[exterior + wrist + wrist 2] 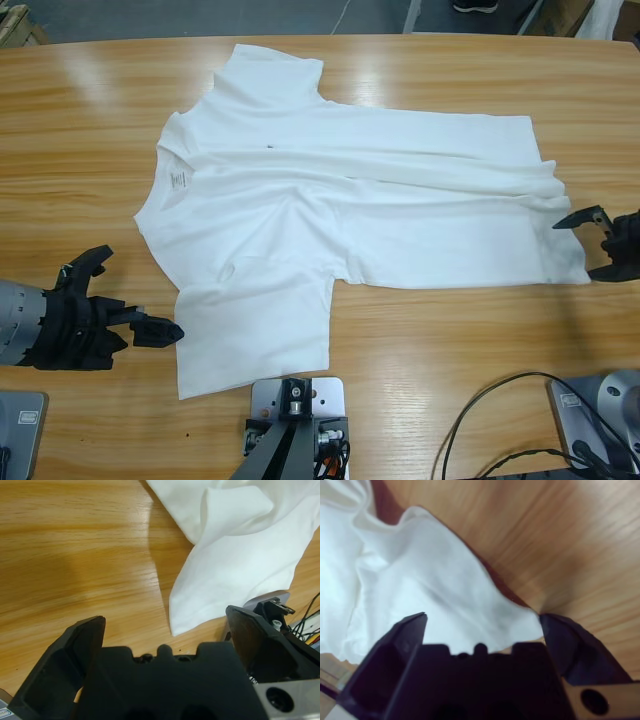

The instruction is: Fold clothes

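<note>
Jaws spread wide on both grippers, left gripper [150, 325] just beside the near sleeve, right gripper [585, 240] at the hem of the white T-shirt [340, 210] lying flat but rumpled across the bench [80, 130]; judged pre-grasp for a first fold, needing both to close on cloth edges.

Lighting: overhead glare is streaking across the counter [420, 70]; my right hand [480, 625] is blurring; my left hand [165, 630] is shadowing wood.
</note>
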Robot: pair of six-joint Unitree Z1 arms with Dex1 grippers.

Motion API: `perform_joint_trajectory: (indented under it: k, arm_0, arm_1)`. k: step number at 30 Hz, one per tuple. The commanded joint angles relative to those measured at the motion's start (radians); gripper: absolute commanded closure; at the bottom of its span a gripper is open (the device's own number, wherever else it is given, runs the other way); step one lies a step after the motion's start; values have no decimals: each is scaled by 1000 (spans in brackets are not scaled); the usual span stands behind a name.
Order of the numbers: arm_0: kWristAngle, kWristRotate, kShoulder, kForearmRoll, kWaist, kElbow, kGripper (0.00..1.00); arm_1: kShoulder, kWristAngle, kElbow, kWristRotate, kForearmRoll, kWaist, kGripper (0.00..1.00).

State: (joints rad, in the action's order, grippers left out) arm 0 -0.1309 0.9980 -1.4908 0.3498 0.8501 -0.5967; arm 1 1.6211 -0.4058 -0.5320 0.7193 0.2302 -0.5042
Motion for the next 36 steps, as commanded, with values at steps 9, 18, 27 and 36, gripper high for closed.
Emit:
perform_joint_trajectory:
  k: [9, 18, 27, 36]
  arm_0:
    - [12, 7, -18, -13, 9, 20, 55]
    - [12, 7, -8, -14, 9, 20, 55]
    - [14, 5, -8, -15, 9, 20, 55]
    - [17, 5, -10, -52, 9, 25, 59]
  arm_1:
    - [84, -49, -4, -49, 50, -5, 347]
    - [72, -23, -12, -52, 63, 18, 357]
    - [81, 59, -15, -47, 57, 92, 876]
    - [72, 78, -22, -45, 73, 108, 1000]
